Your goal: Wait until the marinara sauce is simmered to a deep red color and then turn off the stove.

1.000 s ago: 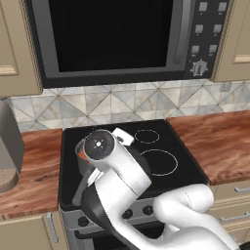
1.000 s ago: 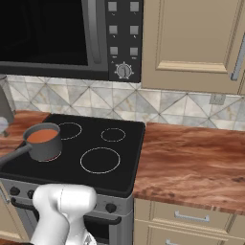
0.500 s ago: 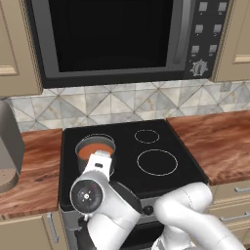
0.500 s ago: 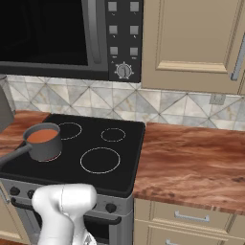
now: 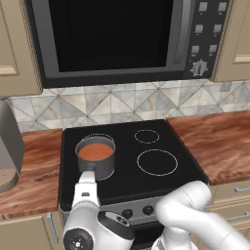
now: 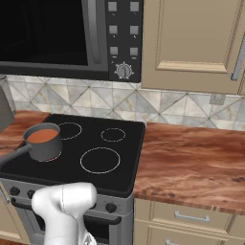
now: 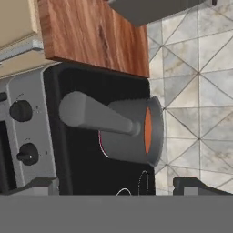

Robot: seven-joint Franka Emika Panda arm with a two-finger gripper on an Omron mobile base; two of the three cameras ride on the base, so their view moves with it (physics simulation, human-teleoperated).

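1. Kitchen wall of diamond-patterned tiles (image 6: 158,107) backs the wooden counter (image 6: 191,162), with beige cabinets (image 6: 191,43) above.
2. Set into that counter is the stove (image 5: 132,168), a black glass top with thin white burner rings and a grey front panel carrying black knobs (image 7: 21,110).
3. On its front-left burner stands a small grey saucepan (image 5: 97,161), upright, its long handle (image 7: 95,113) reaching out over the stove's front edge.
4. Inside the pan lies the marinara sauce (image 5: 96,152), a flat round surface, orange-red in both base views.
5. My hand view is rolled sideways, so there the pan appears tipped over and the sauce is a thin orange sliver at its mouth.
6. My pincer (image 7: 113,185) hangs low in front of the stove, facing the knob panel and the pan handle; its two dark tips sit far apart at the bottom corners of the hand view, spread wide, with nothing between them and nothing touched.
7. Above the stove hangs a black-windowed microwave (image 5: 117,39) with a button panel and one dial on its right.
8. At the far left, a grey appliance (image 5: 10,146) stands on the counter, well apart from the pan.
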